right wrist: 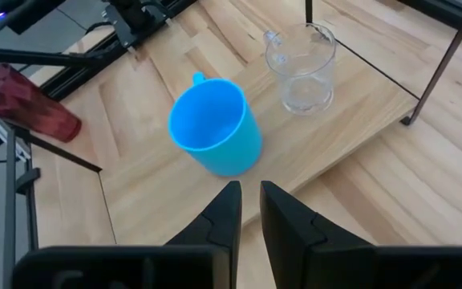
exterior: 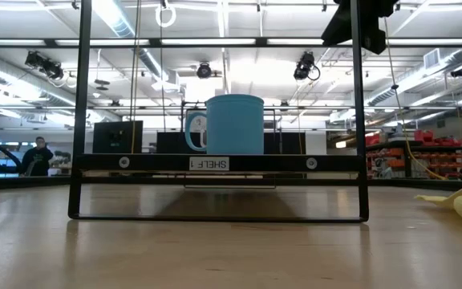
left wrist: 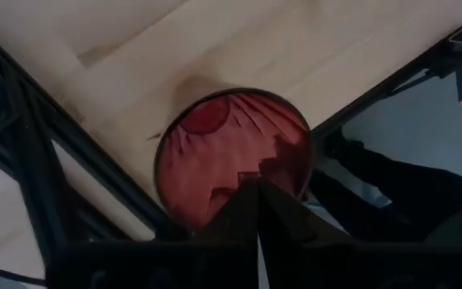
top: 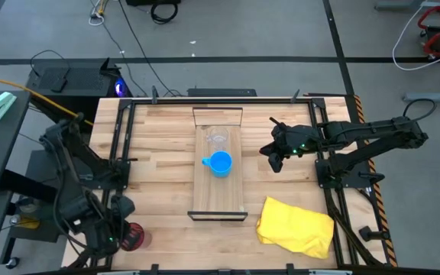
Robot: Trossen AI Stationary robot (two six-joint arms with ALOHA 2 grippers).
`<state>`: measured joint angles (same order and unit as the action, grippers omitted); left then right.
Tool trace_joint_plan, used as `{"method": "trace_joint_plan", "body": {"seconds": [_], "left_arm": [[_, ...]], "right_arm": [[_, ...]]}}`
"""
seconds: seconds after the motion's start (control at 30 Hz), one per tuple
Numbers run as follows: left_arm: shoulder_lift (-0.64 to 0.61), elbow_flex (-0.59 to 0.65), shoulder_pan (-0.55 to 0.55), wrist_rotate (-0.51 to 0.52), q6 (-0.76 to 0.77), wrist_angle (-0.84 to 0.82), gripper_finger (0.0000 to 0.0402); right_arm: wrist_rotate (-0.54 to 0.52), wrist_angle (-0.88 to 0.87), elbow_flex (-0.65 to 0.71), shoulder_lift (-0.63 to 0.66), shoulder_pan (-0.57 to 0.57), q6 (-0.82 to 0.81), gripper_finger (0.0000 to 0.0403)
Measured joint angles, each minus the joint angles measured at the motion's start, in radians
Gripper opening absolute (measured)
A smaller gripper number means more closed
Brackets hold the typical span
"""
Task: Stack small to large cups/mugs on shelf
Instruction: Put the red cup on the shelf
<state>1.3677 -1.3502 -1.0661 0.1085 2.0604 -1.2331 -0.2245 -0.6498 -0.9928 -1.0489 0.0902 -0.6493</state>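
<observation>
Left hand (left wrist: 257, 210) sits at the near left corner of the table (top: 159, 145), right over the dark red cup (left wrist: 233, 156); its two fingers look pressed together at the cup's rim, though whether they pinch the wall or merely meet above it I cannot tell. That red cup stands at the table's edge by the dark frame rails, well apart from the shelf (top: 205, 198).

On the shelf, the long pale plank in the middle of the table, the blue mug (top: 219, 163) stands upright near the centre, its handle pointing to the left arm's side. Just beyond it, towards the far end of the plank, stands the small clear cup (top: 217, 140), also upright and close to the mug without touching it.

Right hand (right wrist: 249, 205) hovers above the table beside the shelf, on its own side, fingers nearly together and holding nothing.

From table height, a white sticker on the shelf's dark front rail reads "SHELF 1", upside down.

A yellow cloth (top: 296, 225) lies crumpled at the near right corner.
</observation>
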Motion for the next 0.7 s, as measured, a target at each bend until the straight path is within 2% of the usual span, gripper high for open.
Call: {"method": "trace_joint_plan", "body": {"seconds": [0.2, 0.43, 0.7], "left_arm": [[0.014, 0.0, 0.01, -0.002, 0.006, -0.039, 0.0014], [0.013, 0.0, 0.009, -0.077, 0.054, -0.115, 0.0021], [0.013, 0.0, 0.009, -0.076, 0.025, -0.134, 0.0028]], "right_arm": [[0.003, -0.001, 0.0, 0.0, 0.0, 0.021, 0.0056], [0.005, -0.013, 0.0, 0.0, 0.0, 0.022, 0.0056], [0.005, -0.016, 0.0, 0.0, 0.0, 0.025, 0.0056]]}}
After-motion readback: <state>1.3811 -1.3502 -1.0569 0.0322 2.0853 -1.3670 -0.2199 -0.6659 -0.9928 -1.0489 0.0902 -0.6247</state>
